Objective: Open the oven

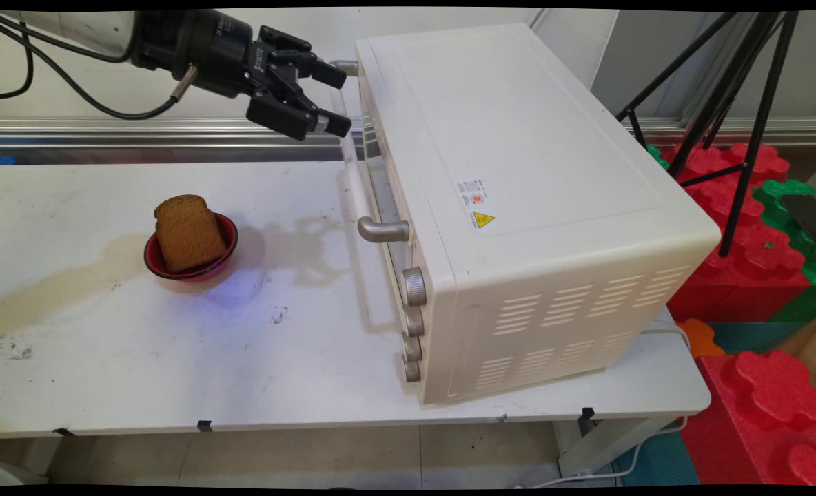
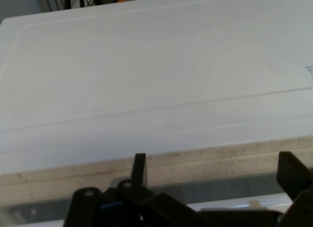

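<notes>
- The oven blocks the table's right half; its handle juts left.
- A bowl with bread stands left, well apart from the oven; bare table lies between.

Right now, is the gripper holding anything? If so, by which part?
Nothing is held. The gripper is open, at the far end of the oven door's handle, its fingers not closed on it.
</notes>
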Available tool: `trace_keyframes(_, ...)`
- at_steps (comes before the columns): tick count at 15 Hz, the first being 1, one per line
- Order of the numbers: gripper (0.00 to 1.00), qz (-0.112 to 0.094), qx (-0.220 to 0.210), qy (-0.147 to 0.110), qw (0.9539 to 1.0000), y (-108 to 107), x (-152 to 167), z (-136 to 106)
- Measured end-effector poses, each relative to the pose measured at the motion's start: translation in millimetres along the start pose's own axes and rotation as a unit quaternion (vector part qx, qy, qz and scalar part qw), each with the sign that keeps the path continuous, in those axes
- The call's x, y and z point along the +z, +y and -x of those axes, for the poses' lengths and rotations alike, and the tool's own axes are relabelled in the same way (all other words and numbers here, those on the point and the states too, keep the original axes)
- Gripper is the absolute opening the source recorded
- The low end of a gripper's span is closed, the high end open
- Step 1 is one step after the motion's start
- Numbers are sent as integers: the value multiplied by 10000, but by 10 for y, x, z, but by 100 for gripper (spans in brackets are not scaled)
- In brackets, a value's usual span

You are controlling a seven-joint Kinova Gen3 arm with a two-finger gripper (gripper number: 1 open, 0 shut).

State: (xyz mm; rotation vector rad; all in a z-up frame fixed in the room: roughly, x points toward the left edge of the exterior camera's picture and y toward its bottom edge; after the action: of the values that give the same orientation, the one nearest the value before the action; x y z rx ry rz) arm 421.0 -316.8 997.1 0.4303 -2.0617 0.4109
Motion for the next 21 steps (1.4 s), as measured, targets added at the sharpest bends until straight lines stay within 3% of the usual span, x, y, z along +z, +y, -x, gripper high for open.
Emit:
trace_keyframes(2, 100, 2, 2, -6, 10000, 0, 19, 6)
trace_keyframes(3, 0, 5, -1, -2, 10000, 4, 31, 9)
trace_keyframes(21, 0, -33, -158, -222, 9996, 46, 259, 179)
